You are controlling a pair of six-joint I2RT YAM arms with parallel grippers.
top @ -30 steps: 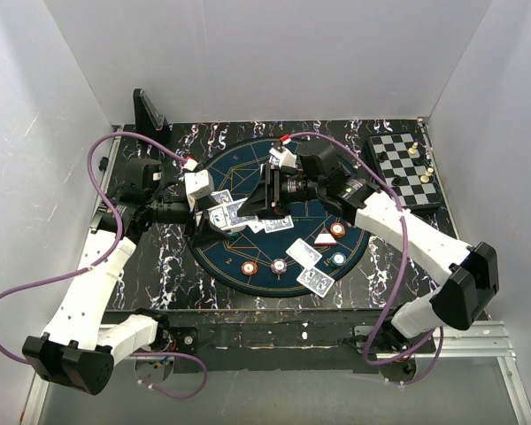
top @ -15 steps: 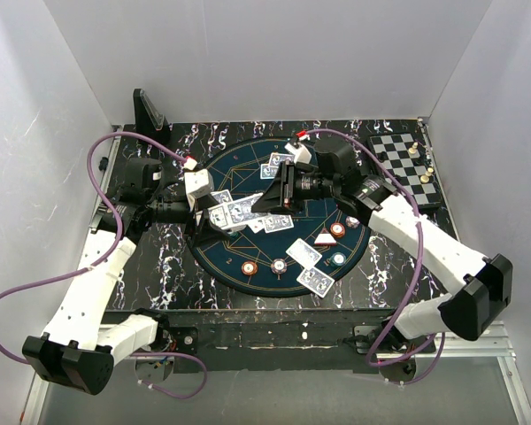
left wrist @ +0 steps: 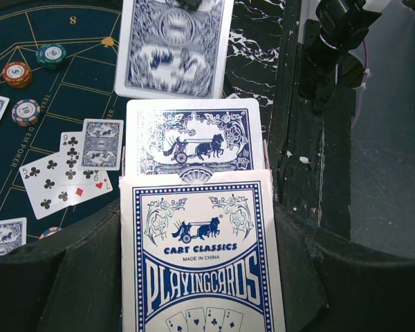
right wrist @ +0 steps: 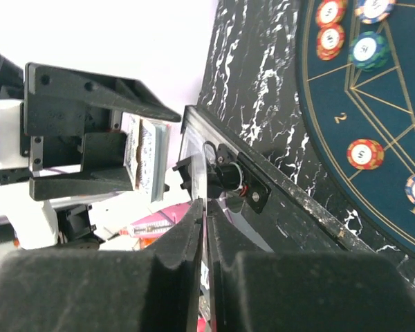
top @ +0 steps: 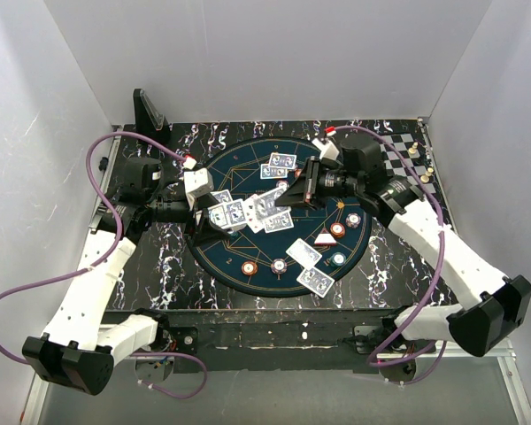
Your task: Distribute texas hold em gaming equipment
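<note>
the left claw [left wrist: 197, 207] is clamped on a card box [left wrist: 200, 270] printed "cart classics", "made in china", "playingcards", a top card [left wrist: 187, 142] poking out of it. just beyond, the right claw [right wrist: 205, 207] pinches a blue-backed card [left wrist: 174, 48] over the mat [left wrist: 62, 104], where loose cards [left wrist: 66, 176] and striped chips [left wrist: 17, 72] lie. the right arm [top: 434, 239] partly hides the chessboard [top: 422, 180].

The scene is lit brightly and evenly from above; the white walls [top: 248, 53] are washed pale and only soft shadows are cast beneath the arms [top: 97, 283]. In the left wrist view the card box [left wrist: 200, 270] is rendered sharp, while the left jaws are blurred. In the right wrist view the background is overexposed, and the playing card [right wrist: 205, 235] pinched between the blurred right jaws is reduced to a thin pale line.
</note>
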